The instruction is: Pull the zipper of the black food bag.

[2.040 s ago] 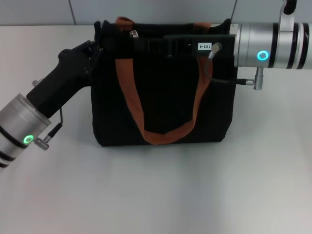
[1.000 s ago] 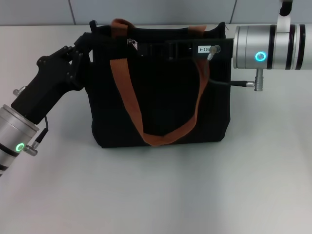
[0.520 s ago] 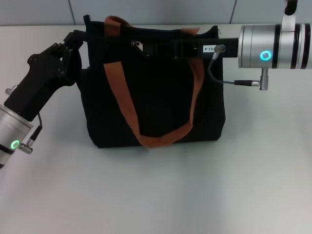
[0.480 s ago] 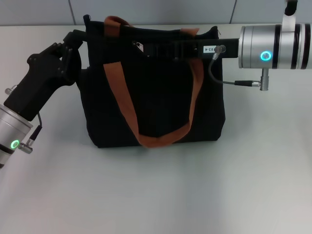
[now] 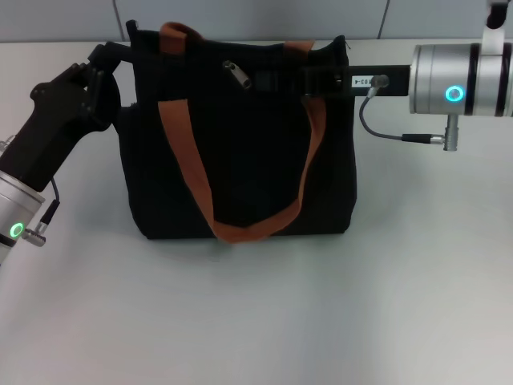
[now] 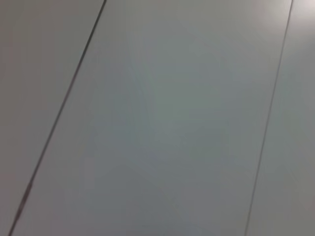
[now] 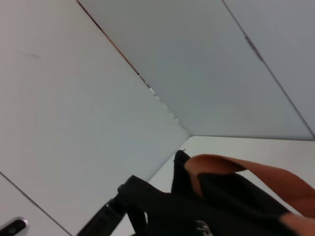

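The black food bag (image 5: 256, 160) stands upright on the white table, with its orange-brown straps (image 5: 186, 164) hanging down its front. My left gripper (image 5: 120, 54) clamps the bag's top left corner. From the right, my right gripper (image 5: 260, 80) reaches along the bag's top edge. It is shut at the zipper (image 5: 238, 74), whose small silver tab sticks out just left of the fingertips. In the right wrist view, the bag (image 7: 226, 206) and a strap (image 7: 246, 172) show from close by. The left wrist view holds only grey wall panels.
The white table (image 5: 321, 321) spreads in front of the bag and to both sides. A grey panelled wall (image 5: 264, 16) runs behind it. A cable loop (image 5: 377, 128) hangs under my right wrist.
My left gripper has dragged the bag to the left while my right arm has drawn back to the right. The silver tab now sits farther right along the bag's top edge.
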`<state>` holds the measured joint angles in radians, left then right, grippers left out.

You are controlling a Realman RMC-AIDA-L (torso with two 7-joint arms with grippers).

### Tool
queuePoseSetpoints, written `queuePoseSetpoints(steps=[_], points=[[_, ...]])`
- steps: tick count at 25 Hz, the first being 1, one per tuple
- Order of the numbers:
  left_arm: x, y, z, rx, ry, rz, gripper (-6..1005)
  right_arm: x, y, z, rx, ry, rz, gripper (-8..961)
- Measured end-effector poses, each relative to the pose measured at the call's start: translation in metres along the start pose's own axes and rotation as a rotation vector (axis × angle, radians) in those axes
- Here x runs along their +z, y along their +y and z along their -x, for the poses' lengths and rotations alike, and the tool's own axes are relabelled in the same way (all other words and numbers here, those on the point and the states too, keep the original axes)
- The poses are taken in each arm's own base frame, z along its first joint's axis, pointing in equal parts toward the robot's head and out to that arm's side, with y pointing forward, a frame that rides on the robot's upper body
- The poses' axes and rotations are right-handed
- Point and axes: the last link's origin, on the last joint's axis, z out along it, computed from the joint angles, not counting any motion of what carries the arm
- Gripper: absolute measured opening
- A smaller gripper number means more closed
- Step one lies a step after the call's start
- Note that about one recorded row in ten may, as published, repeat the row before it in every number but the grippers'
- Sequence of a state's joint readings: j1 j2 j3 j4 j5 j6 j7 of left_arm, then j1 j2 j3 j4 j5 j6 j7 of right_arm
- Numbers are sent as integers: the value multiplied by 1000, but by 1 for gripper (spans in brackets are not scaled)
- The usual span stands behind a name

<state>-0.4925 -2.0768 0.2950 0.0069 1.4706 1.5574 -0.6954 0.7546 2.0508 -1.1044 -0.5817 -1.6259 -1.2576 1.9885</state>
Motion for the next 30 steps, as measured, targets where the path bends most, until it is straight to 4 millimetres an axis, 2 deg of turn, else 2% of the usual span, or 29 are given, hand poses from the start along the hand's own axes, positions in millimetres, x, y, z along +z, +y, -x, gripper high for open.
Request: queuePoseSetpoints(steps=[8, 11, 14, 16, 17, 26, 30], points=[[-1, -6, -4, 2, 17, -28, 70, -15, -7, -3, 18, -31, -22, -1], [1, -5, -3, 1, 14, -21, 71, -20, 0, -1, -27, -52, 23, -1], [3, -3, -2, -2, 12, -13, 71, -24, 20, 1, -174, -117, 129, 0], [3, -2, -2, -7, 13, -9, 72, -25, 23, 2, -213, -134, 147, 0], [4, 0, -2, -13, 16, -2, 72, -26, 26, 2, -266, -156, 161, 6], [12, 10, -6, -32, 40, 64, 74, -24, 21, -5, -346, -161, 139, 62], [22, 16, -14, -67, 76, 123, 75, -23, 19, -8, -357, -151, 125, 170]])
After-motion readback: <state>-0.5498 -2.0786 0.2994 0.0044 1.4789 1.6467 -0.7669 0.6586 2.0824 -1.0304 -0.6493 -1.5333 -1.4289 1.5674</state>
